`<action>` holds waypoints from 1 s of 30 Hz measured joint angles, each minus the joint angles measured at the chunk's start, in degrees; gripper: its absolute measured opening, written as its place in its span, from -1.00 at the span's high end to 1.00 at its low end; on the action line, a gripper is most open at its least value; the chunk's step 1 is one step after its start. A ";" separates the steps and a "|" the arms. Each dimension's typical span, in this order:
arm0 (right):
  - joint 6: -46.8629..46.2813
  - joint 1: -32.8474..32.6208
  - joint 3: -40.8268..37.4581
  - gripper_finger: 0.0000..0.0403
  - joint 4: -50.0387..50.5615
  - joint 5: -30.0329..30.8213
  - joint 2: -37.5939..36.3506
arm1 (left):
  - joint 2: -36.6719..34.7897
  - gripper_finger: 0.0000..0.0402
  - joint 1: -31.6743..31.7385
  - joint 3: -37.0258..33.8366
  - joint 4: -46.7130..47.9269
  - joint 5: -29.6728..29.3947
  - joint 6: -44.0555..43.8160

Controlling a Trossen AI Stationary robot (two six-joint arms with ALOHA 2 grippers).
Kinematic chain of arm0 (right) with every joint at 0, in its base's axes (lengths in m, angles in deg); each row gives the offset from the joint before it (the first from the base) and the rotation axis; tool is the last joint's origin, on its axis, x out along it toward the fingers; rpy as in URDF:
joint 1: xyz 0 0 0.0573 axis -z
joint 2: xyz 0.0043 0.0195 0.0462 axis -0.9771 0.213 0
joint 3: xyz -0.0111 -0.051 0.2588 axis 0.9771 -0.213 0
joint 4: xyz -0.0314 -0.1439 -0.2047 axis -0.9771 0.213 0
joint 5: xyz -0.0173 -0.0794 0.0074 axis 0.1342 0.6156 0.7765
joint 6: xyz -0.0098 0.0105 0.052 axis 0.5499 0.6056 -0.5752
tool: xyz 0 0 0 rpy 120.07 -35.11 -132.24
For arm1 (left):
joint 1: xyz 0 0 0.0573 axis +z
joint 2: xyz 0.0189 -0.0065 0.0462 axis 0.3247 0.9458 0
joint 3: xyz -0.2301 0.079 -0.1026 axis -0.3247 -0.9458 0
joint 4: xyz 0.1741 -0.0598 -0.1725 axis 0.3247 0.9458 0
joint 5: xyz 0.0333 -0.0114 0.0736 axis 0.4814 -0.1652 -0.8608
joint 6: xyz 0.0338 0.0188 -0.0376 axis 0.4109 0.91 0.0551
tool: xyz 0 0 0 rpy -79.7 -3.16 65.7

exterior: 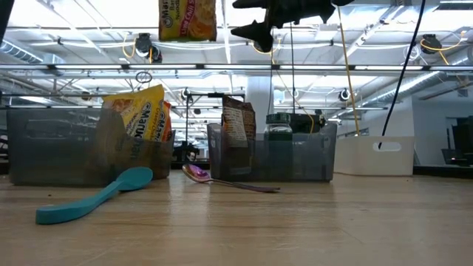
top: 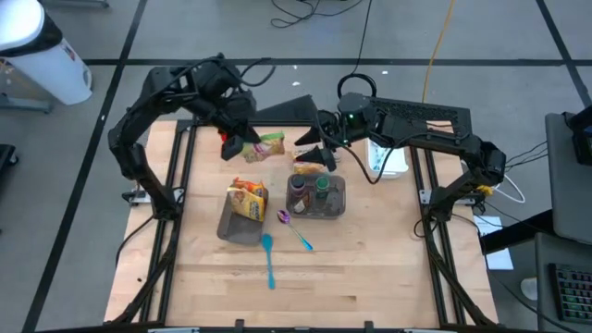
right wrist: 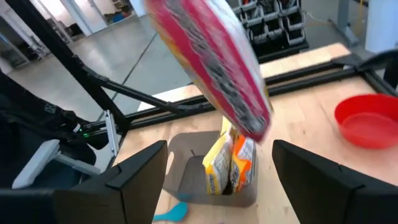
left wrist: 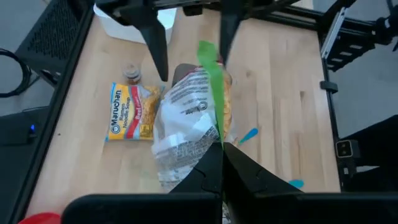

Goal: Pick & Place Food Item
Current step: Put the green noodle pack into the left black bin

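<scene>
Flat ramen packet point(left wrist: 132, 119) on worktop point(left wrist: 292, 74): "Maruchan", "Ramen Noodle Soup", blue and red on yellow.

Yellow packet point(exterior: 139, 118) standing in left grey bin point(exterior: 52, 148), low view: "Maruchan", part-hidden.

Print on held noodle packet point(left wrist: 186, 118): "Maruchan", "Chili".

Robotics lab: rig-framed table point(top: 370, 277)

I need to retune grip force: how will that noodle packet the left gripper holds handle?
Probably light and floppy: the noodle packet hangs crinkled from the left gripper, pinched at one edge. Its glossy wrapper may slip, and the noodles inside could crack under squeezing.
</scene>
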 joint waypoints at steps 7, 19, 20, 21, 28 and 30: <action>-0.29 -1.70 -0.02 -0.41 3.97 0.01 0.00 | -3.63 0.99 -2.47 -6.06 -2.19 -6.11 -3.44; -1.63 -7.37 -3.52 -0.38 3.08 0.13 0.00 | -12.85 1.00 -4.55 -30.75 -23.52 -5.45 -11.12; -1.79 -7.54 -3.93 -0.38 3.08 0.13 0.00 | -14.57 1.00 -4.69 -33.25 -25.35 -5.41 -12.43; -1.97 -7.67 -4.33 -0.38 3.08 0.14 0.00 | -16.29 1.00 -4.87 -35.86 -26.85 -5.42 -13.64; -5.51 -7.67 -6.38 -0.37 1.00 0.24 0.00 | -25.96 1.00 -7.40 -47.29 -30.01 -5.52 -18.02; -6.77 -7.67 -6.97 -0.37 -0.80 1.07 0.00 | -27.57 1.00 -8.72 -48.88 -28.38 -5.44 -17.62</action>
